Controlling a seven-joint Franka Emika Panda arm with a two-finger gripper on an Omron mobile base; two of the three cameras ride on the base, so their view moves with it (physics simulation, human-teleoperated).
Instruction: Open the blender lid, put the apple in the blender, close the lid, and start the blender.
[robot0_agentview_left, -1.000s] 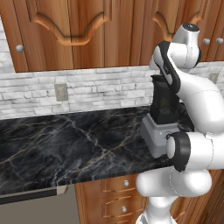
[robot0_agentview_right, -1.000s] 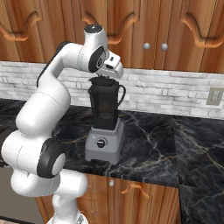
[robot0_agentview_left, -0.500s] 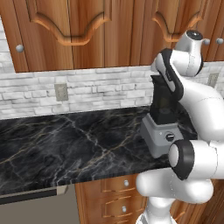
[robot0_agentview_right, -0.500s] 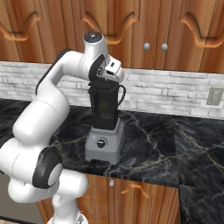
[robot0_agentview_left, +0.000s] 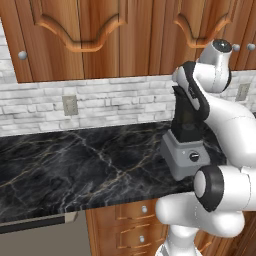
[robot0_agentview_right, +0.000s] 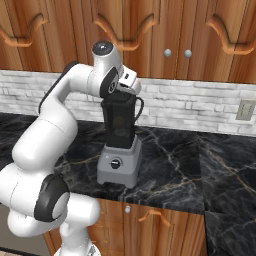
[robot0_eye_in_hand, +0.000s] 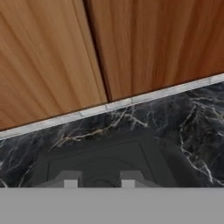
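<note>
The blender (robot0_agentview_right: 119, 165) stands on the black marble counter (robot0_agentview_right: 190, 165), near its front edge. It has a grey base with a round knob and a tall dark jar (robot0_agentview_right: 120, 122). The same blender (robot0_agentview_left: 186, 156) shows in the left base view, half behind my arm. My gripper (robot0_agentview_right: 126, 94) is down at the jar's rim. In the hand view the gripper (robot0_eye_in_hand: 99, 180) is open over the black squarish blender lid (robot0_eye_in_hand: 100, 158), which lies just past the tips. The apple is hidden.
Wooden upper cabinets (robot0_agentview_right: 165, 35) hang close above my hand. A brick backsplash with an outlet (robot0_agentview_left: 70, 105) runs behind the counter. A second outlet (robot0_agentview_right: 245, 110) is at the right. A grey appliance front (robot0_agentview_left: 35, 235) sits under the counter at the left.
The hand has come down from just above the jar onto its top, and is open. The upper arm has swung with it. The blender has not moved.
</note>
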